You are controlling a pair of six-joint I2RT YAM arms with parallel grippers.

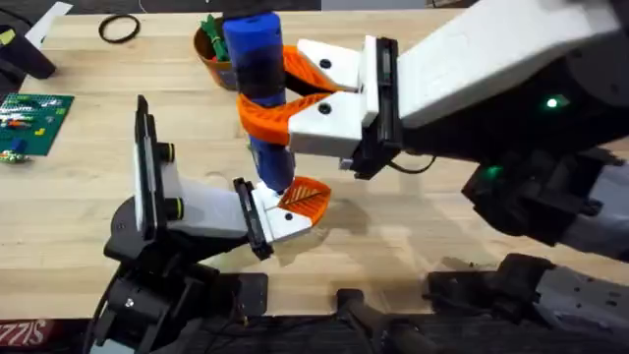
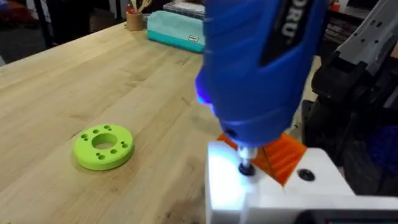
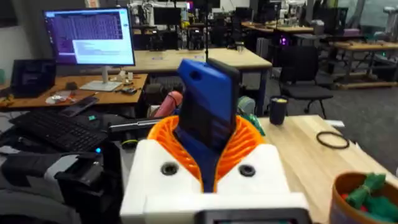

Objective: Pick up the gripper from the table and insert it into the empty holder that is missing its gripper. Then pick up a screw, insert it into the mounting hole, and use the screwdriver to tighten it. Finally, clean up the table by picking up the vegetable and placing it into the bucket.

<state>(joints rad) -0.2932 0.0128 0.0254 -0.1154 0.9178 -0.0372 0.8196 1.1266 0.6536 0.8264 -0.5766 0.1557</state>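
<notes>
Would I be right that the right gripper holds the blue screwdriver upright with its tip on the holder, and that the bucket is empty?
Not quite: the bucket is not empty; the right wrist view shows green and red pieces in it. The rest stands: the right gripper holds the screwdriver upright, tip on the holder.

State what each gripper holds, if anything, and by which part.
The right gripper clamps the screwdriver around its middle, between its orange fingers. The left gripper holds nothing.
</notes>
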